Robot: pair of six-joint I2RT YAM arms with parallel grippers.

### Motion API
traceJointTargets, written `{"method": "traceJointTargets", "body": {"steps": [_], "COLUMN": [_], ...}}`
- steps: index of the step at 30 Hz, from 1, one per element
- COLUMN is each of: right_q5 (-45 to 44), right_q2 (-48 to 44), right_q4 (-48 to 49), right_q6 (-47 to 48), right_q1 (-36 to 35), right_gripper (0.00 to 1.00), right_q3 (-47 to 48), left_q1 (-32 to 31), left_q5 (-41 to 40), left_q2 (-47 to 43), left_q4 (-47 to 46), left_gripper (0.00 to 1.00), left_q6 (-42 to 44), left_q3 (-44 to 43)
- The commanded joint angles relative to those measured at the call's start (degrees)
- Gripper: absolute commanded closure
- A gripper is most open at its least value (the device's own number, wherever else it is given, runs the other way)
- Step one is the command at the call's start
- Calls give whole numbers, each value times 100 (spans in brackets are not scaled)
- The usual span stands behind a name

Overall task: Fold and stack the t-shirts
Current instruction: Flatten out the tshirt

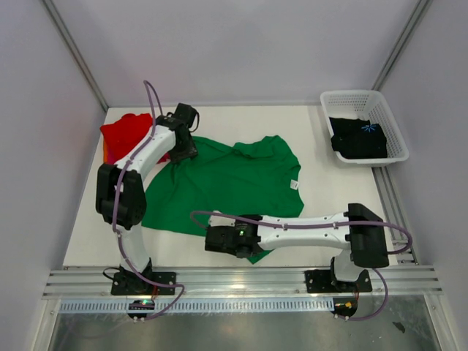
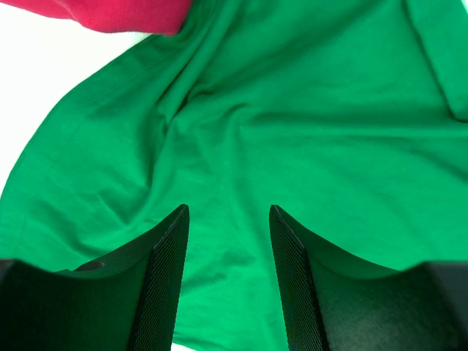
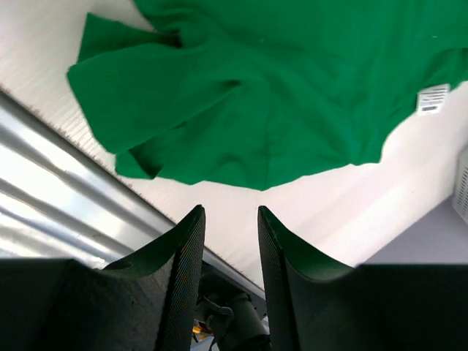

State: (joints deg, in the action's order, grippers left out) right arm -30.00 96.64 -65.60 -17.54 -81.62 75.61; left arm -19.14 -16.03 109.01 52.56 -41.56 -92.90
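The bright green t-shirt [image 1: 227, 183] lies spread and wrinkled on the middle of the table. My left gripper [image 1: 186, 151] hovers over its back left part, jaws open with only green cloth [image 2: 292, 110] below them and nothing held [image 2: 228, 219]. My right gripper [image 1: 212, 240] is open and empty [image 3: 230, 219] above the bare table by the shirt's front hem [image 3: 256, 95]. The red t-shirt [image 1: 124, 135] lies bunched at the back left and shows in the left wrist view [image 2: 110, 11]. The black t-shirt [image 1: 358, 139] with a blue print lies in the basket. I cannot make out a magenta-pink shirt.
The white lattice basket [image 1: 391, 121] stands at the back right. A white label [image 3: 433, 99] hangs at the green shirt's edge. A metal rail [image 1: 241, 281] runs along the table's front edge. Grey walls close in the sides and back.
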Motion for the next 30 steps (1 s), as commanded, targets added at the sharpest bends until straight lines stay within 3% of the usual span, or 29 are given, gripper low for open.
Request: {"method": "traceJointTargets", "body": {"steps": [1, 6, 13, 18, 30], "right_q5": [705, 925, 723, 644, 741], "right_q2": [-619, -954, -226, 250, 250], "right_q4": [583, 725, 811, 1014, 1217], "right_q6": [383, 287, 76, -643, -1796], "right_q1": [-11, -11, 85, 567, 1702], "right_gripper": [60, 60, 60, 60, 60], "right_q3": [-196, -398, -372, -240, -398], "left_q1": [-2, -2, -2, -2, -2], "left_q5": [109, 214, 206, 171, 12], "left_q2": [-47, -38, -161, -301, -556], "left_q4": [-52, -70, -157, -114, -9], "left_gripper": [49, 49, 50, 50, 50], "left_q6": [-54, -115, -142, -107, 25], "left_q3": [-351, -387, -150, -88, -35]}}
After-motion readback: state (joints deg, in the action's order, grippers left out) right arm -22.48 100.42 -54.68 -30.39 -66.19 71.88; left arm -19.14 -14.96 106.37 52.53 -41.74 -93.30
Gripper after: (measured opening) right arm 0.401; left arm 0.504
